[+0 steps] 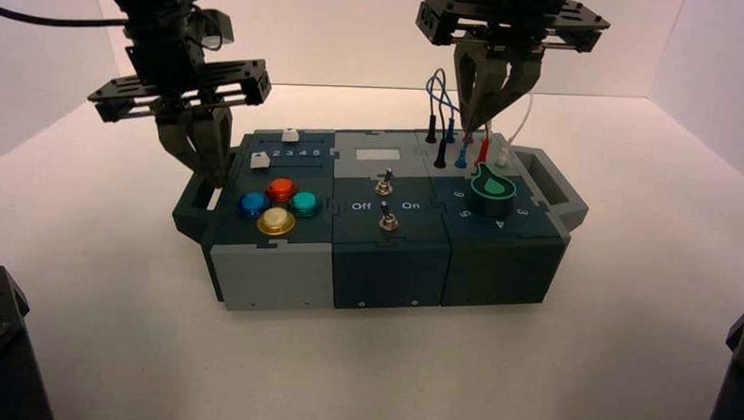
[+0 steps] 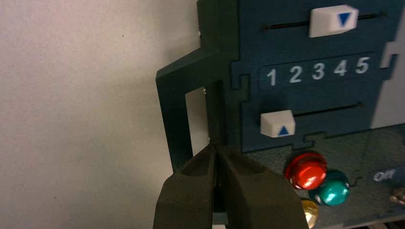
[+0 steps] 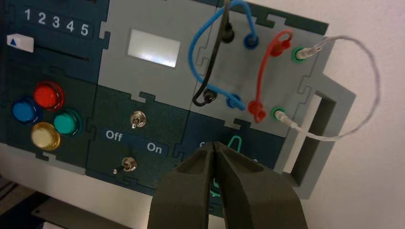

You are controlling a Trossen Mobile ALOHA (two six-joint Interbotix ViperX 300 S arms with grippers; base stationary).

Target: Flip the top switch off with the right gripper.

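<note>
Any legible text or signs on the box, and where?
"1 2 3 4 5": dark panel between the sliders.
"Off" and "On": panel between the two toggle switches.
Blue triangle mark, no letters: each white slider cap.
Knob dial: digits around it, too small or partly hidden to quote surely.
White display window: no text seen.

Red button (image 3: pixel 48 95), white-marked sliders (image 3: pixel 20 43)

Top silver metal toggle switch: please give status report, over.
Right black end effector shut, near dark round knob, off silver metal toggle. Left black end effector shut, idle by dark handle. Nothing seen touching toggle.
</note>
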